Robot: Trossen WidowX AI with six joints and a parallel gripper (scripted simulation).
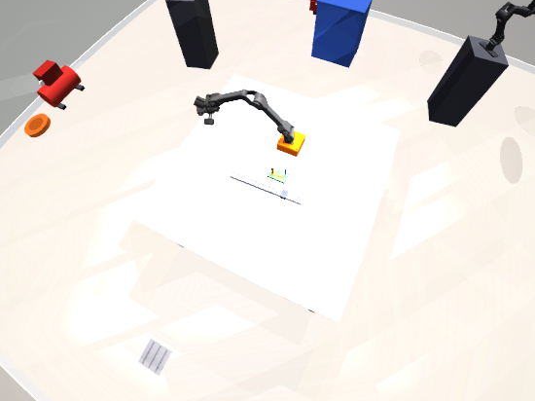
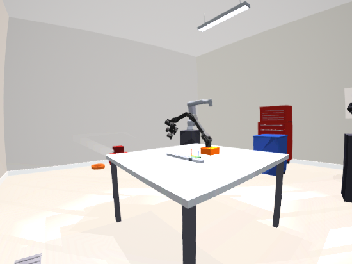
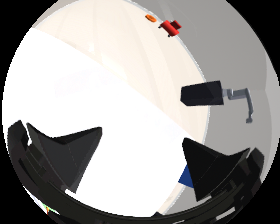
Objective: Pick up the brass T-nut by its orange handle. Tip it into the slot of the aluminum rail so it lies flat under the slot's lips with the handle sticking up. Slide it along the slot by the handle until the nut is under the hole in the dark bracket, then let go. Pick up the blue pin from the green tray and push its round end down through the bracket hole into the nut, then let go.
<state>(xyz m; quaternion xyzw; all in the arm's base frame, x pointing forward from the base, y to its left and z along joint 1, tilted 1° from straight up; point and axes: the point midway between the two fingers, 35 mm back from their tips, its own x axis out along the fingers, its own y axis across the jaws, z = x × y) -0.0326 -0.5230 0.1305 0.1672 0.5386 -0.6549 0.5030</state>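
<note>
Top view: end effector (image 1: 204,114) (image 2: 169,131) (image 3: 142,137) well apart from the tray (image 1: 278,175) (image 2: 194,157), where the orange handle (image 1: 272,170) (image 2: 191,152) stands near the rail (image 1: 258,185) (image 2: 179,156). Exterior: handle upright, arm high above the table (image 1: 233,236) (image 2: 192,177); nut pickup apparently still to come, next move a swing back and down. Wrist: fingers wide apart, nothing between; tray perhaps at the lower edge, too small to be sure.

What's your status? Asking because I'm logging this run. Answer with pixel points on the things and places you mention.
End effector (image 1: 204,114) (image 2: 169,130) (image 3: 142,137) open, empty. Upright orange handle (image 1: 272,170) (image 2: 191,152) by green tray (image 1: 278,181) (image 2: 199,157), ungrasped. Nothing visibly blocking.
</note>
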